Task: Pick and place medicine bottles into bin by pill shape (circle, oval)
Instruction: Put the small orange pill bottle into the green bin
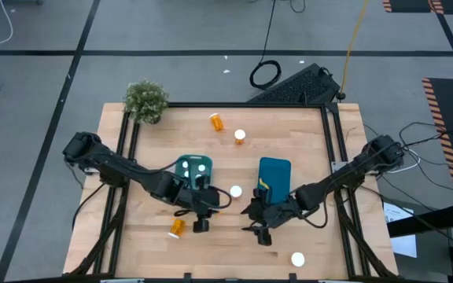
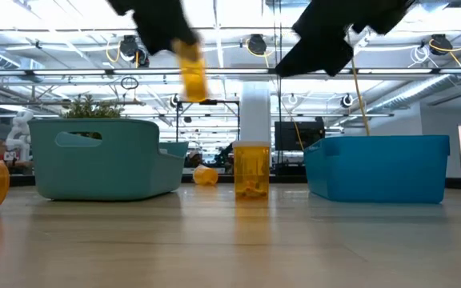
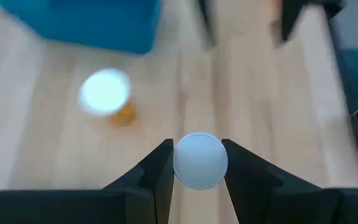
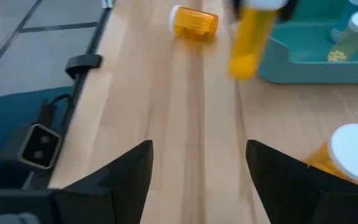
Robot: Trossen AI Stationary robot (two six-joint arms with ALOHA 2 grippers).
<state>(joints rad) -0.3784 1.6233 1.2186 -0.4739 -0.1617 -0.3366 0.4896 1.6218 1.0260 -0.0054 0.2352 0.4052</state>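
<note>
The teal bin (image 1: 193, 168) is sitting at 12 o'clock of the left gripper (image 1: 201, 224), which is clenching a bottle (image 3: 200, 160) by its cap aloft; it risks slipping. The right gripper (image 1: 263, 233) is hovering released.

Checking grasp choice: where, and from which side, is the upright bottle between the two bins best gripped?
Probably by the white cap, coming straight down. The bottle stands upright with its cap on top, and the teal bin and blue bin flank it, so a side approach looks more cramped. The open right claw is free.
</note>
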